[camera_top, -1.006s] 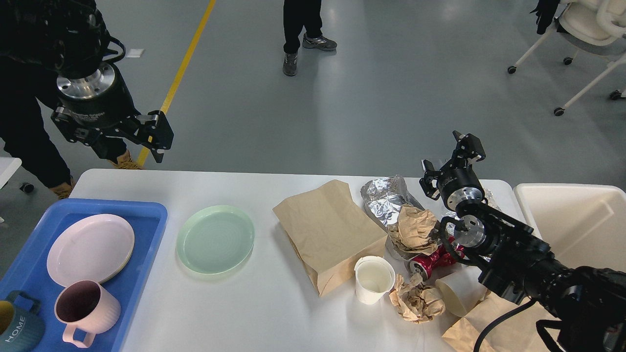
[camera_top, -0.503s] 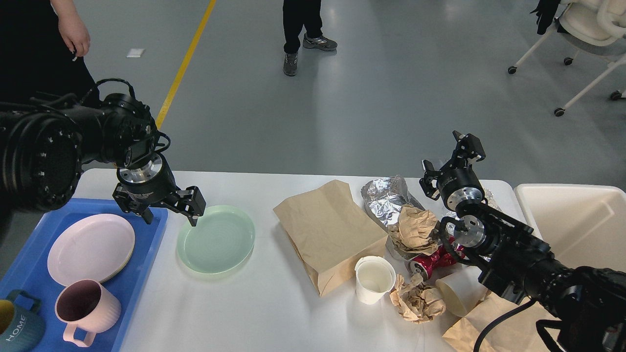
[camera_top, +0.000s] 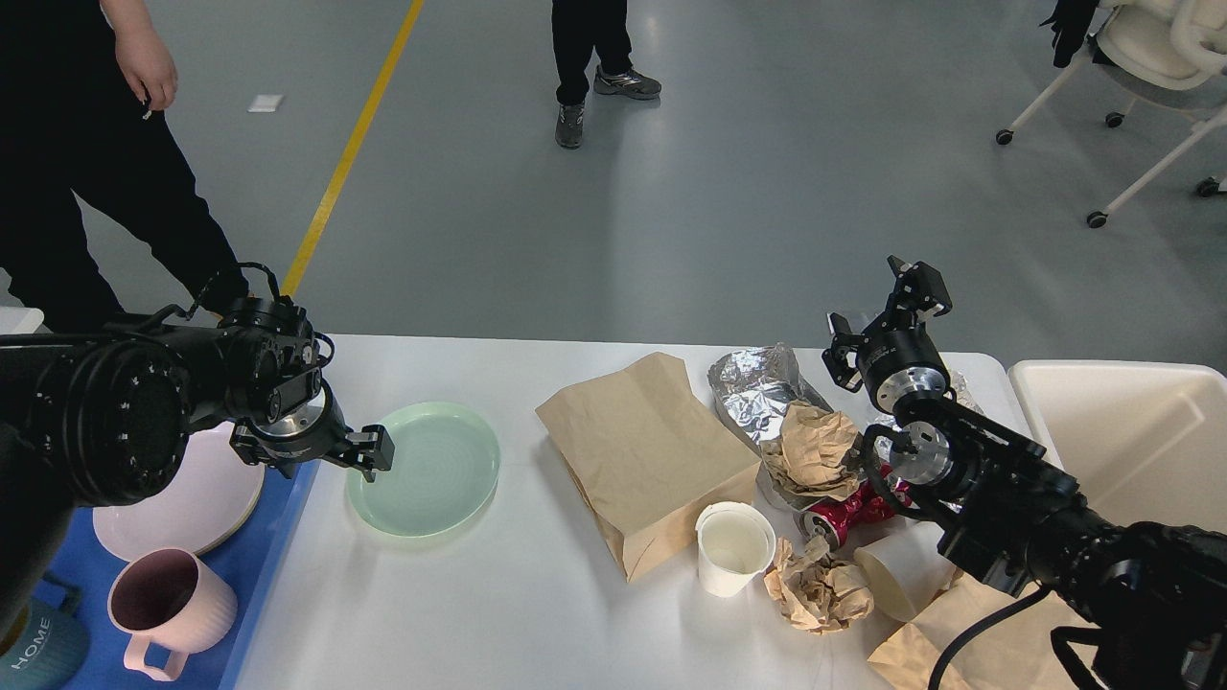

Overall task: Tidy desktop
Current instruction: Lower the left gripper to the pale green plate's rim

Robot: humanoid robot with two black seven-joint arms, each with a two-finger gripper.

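Observation:
The white desktop (camera_top: 479, 613) carries a pale green plate (camera_top: 431, 470) at centre left. My left gripper (camera_top: 312, 458) is open, low over the table, at the plate's left rim, between it and the blue tray (camera_top: 278, 546); one finger (camera_top: 376, 450) overlaps the rim. My right gripper (camera_top: 880, 309) is open and empty, raised above the far right edge behind a litter pile: brown paper bag (camera_top: 642, 455), foil (camera_top: 757, 383), crumpled paper (camera_top: 815, 448), red can (camera_top: 848, 513), upright white paper cup (camera_top: 733, 548), second crumpled paper (camera_top: 820, 589), tipped cup (camera_top: 891, 575).
The blue tray holds a pink plate (camera_top: 192, 498), a pink mug (camera_top: 163, 599) and a teal mug (camera_top: 38, 647). A cream bin (camera_top: 1131, 431) stands off the table's right end. Another brown bag (camera_top: 968, 637) lies front right. People stand behind the table.
My left arm has swung down and right from high above the table's far left corner, and its open gripper now sits at the green plate's left rim. The right arm has not moved.

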